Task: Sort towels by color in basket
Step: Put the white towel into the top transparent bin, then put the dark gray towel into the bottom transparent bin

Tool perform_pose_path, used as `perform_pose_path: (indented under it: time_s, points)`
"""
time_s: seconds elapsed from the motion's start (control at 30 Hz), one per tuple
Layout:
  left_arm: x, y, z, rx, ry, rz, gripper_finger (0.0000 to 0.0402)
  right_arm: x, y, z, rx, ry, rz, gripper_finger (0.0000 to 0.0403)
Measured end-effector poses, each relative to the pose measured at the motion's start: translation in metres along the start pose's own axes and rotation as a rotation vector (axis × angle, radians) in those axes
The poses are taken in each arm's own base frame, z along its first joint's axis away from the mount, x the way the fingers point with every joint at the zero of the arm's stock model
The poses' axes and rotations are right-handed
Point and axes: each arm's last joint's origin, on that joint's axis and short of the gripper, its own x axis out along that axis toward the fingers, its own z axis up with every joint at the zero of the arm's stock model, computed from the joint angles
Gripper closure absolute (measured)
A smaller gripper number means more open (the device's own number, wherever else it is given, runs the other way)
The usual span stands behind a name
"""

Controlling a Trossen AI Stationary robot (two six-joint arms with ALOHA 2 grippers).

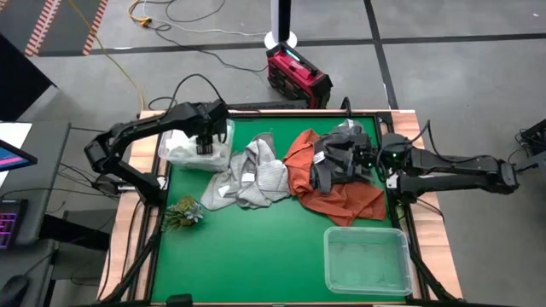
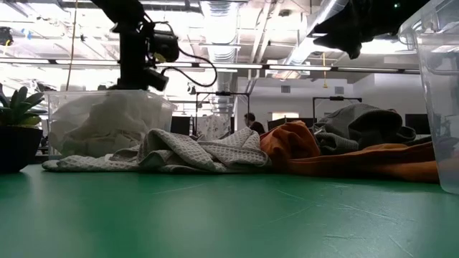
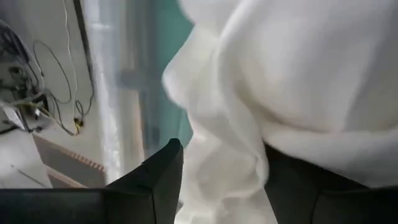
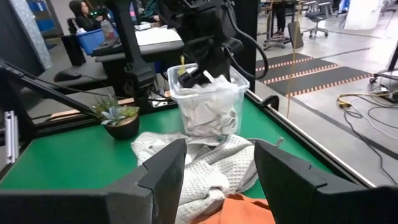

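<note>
White towels (image 1: 189, 150) fill a clear bin (image 1: 223, 147) at the far left corner of the green surface (image 1: 256, 247). The left claw (image 1: 205, 141) is positioned over this bin, pointing down into it. In the left wrist view, white cloth (image 3: 286, 81) lies between and across the two dark fingers (image 3: 163, 180), in contact with them; the fingers are spread apart, and a firm grip on the cloth cannot be confirmed.

A light grey waffle-textured towel (image 1: 252, 175) lies crumpled on the surface just beside the bin, toward the centre. A rust orange towel (image 1: 337, 198) touches its right edge and spreads toward the right side. Dark grey cloth (image 1: 348, 135) is heaped on the far part of the orange towel.

The right claw (image 1: 328, 166) is positioned above the orange and dark grey pile, with the arm reaching in from the right edge. In the right wrist view, its fingers (image 4: 165, 174) stand wide apart with nothing between them, and the light grey towel (image 4: 205, 168) and an edge of the orange towel (image 4: 239, 208) lie below.

A second clear bin (image 1: 367, 259) stands at the near right of the surface, close to the pile. A small potted plant (image 1: 183, 211) stands near the left edge, just beside the light grey towel.
</note>
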Motion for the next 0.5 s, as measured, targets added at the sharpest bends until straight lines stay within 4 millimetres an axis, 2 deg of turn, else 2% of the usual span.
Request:
perform_pose_path:
  time_s: [0.33,0.5]
  points:
    - [-0.056,0.027,0.006,-0.069,-0.067,0.018,0.0205,0.0,-0.001,0.0,0.001,0.001,-0.003,0.018]
    - [-0.08,0.029,0.022,-0.208,-0.338,-0.188,0.0205,0.0,-0.001,0.0,0.001,0.001,-0.004,0.018]
